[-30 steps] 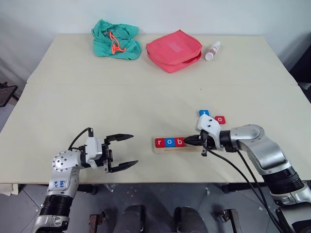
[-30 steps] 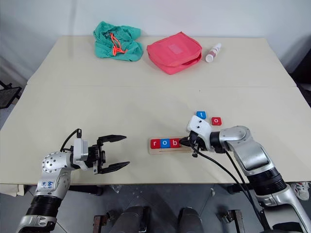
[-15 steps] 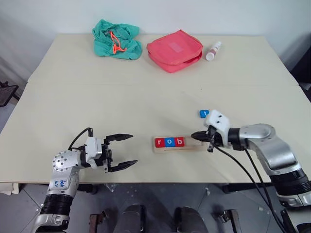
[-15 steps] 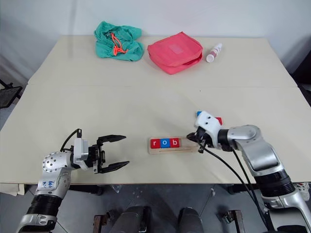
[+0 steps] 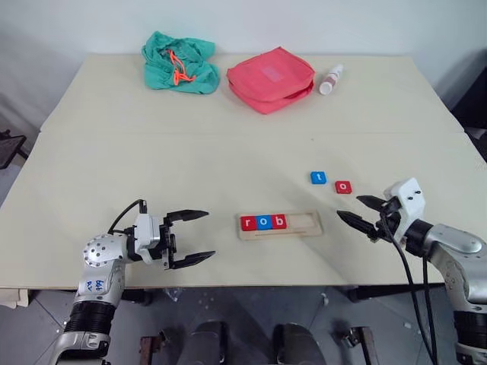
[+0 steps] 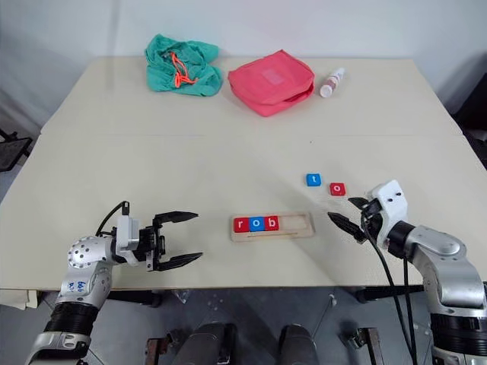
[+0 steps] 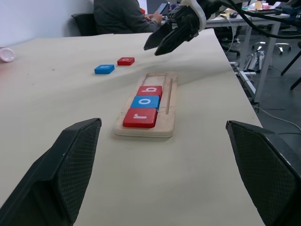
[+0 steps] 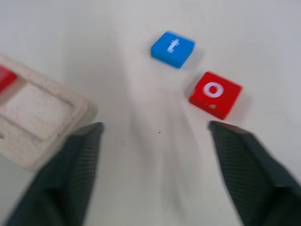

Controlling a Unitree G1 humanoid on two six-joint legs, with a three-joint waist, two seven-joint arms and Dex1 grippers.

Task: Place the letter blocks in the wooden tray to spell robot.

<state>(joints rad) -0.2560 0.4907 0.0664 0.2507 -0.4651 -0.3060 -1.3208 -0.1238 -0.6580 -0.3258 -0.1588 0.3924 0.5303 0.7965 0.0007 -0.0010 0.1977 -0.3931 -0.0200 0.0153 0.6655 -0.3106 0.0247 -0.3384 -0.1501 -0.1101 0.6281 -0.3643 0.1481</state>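
The wooden tray (image 5: 304, 225) lies near the table's front edge, holding a red r block (image 5: 248, 223), a blue o block (image 5: 264, 222) and a red b block (image 5: 279, 221) in its left part. A blue t block (image 5: 319, 177) and a red o block (image 5: 344, 186) lie loose on the table behind the tray's right end. My right gripper (image 5: 356, 211) stands open to the right of the tray, holding nothing, with the two loose blocks just beyond it. At the front left, my left gripper (image 5: 195, 237) is open and empty, pointing toward the tray.
At the back of the table (image 5: 190, 160) lie a green cloth bag (image 5: 179, 61), a red pouch (image 5: 270, 77) and a small white bottle (image 5: 331, 79). A seated person (image 7: 122, 16) shows beyond the table in the left wrist view.
My right gripper has drawn away from the tray's right end toward the right and has opened. The left gripper has kept still.
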